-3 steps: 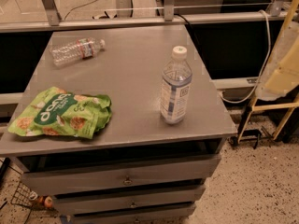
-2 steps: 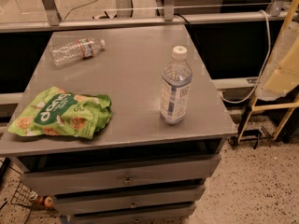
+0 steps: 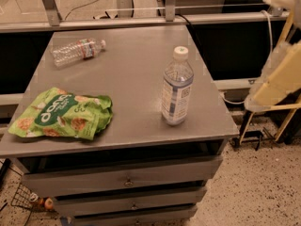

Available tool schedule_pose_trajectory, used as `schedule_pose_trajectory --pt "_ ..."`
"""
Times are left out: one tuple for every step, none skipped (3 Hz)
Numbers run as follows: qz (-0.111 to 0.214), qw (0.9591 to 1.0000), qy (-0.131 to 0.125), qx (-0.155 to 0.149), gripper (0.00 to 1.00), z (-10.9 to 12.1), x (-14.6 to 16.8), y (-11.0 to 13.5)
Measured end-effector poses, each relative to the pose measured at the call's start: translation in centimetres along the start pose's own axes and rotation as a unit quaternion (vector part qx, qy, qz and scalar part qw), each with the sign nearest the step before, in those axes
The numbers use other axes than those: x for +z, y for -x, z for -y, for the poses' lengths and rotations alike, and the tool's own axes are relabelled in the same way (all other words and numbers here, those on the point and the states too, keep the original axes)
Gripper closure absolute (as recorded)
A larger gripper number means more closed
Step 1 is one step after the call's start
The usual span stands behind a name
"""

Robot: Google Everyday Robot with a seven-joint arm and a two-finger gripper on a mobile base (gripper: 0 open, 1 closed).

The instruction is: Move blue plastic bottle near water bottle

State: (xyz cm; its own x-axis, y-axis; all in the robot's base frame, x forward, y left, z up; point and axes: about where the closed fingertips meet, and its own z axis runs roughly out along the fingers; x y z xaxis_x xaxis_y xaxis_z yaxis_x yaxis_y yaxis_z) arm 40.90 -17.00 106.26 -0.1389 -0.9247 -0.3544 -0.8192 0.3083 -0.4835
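Note:
The blue plastic bottle (image 3: 177,86) stands upright near the right front of the grey table top (image 3: 131,74); it is clear and bluish, with a white cap and a pale label. The water bottle (image 3: 77,51) lies on its side at the far left of the table, small and crinkled, with a red-and-white label and its cap pointing right. My gripper (image 3: 257,102) is at the lower end of a pale cream arm off the table's right side. It is well apart from both bottles and holds nothing that shows.
A green snack bag (image 3: 63,114) lies at the front left of the table. Drawers (image 3: 127,180) are below the top. A metal rail (image 3: 141,20) runs behind the table. Cables and a stand (image 3: 256,135) sit on the speckled floor at the right.

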Motion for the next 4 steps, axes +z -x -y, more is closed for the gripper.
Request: schedule_pose_trajectory --pt "0.048 0.9932 0.035 0.1 0.0 -1.7 6.8 -4.5" --pt "0.115 0.9754 0.067 0.176 0.0 -3.0 12.3 -5.3" --pt "0.177 0.9555 0.071 0.225 0.0 -2.9 15.4 -3.1" --pt "0.192 0.952 0.04 0.235 0.0 -1.5 16.6 -0.8"
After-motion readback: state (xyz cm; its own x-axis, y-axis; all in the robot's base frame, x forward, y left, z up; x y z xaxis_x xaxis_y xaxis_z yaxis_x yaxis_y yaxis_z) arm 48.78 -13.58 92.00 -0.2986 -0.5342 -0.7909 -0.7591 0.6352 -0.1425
